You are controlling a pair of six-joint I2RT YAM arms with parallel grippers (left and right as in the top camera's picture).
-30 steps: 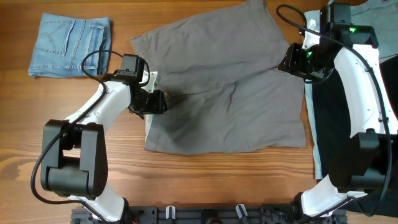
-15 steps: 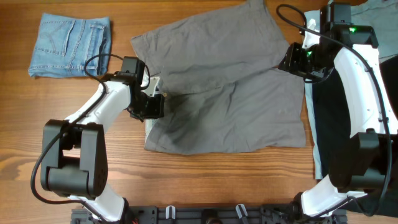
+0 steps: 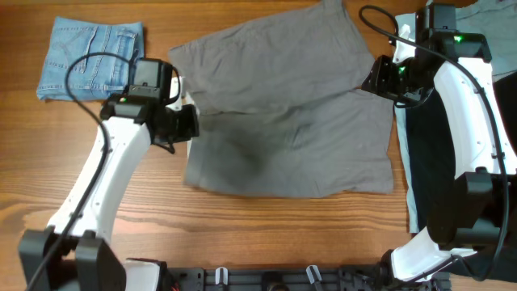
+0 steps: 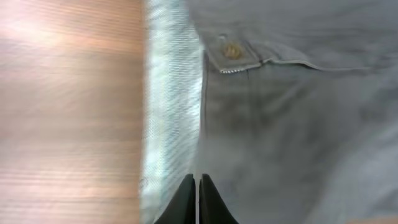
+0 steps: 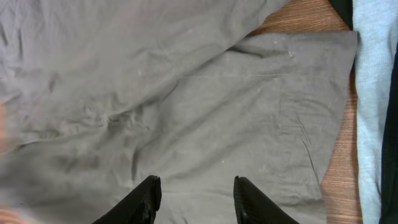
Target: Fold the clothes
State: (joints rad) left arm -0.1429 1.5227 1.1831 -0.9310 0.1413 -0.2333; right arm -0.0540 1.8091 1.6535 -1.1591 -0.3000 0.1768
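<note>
The grey-khaki shorts (image 3: 299, 121) lie spread flat across the middle of the wooden table. Their pale inner waistband (image 4: 171, 93) faces left, and the button fly (image 4: 233, 50) shows just beyond it. My left gripper (image 3: 184, 123) is over that waistband edge; in the left wrist view its jaws (image 4: 198, 179) are shut, with no cloth visible between them. My right gripper (image 3: 376, 81) hovers over the shorts' upper right part; in the right wrist view its jaws (image 5: 196, 186) are open and empty above the grey fabric (image 5: 186, 106).
Folded blue denim (image 3: 90, 58) lies at the table's far left. A pale blue garment (image 5: 370, 93) and a dark one (image 3: 432, 170) lie along the right edge, next to the shorts. Bare wood (image 3: 283, 230) runs along the front.
My left gripper has moved left from the fly area to the waistband edge. The pulled wrinkle there has flattened, and the shorts' left edge has shifted slightly left. The right arm has not moved.
</note>
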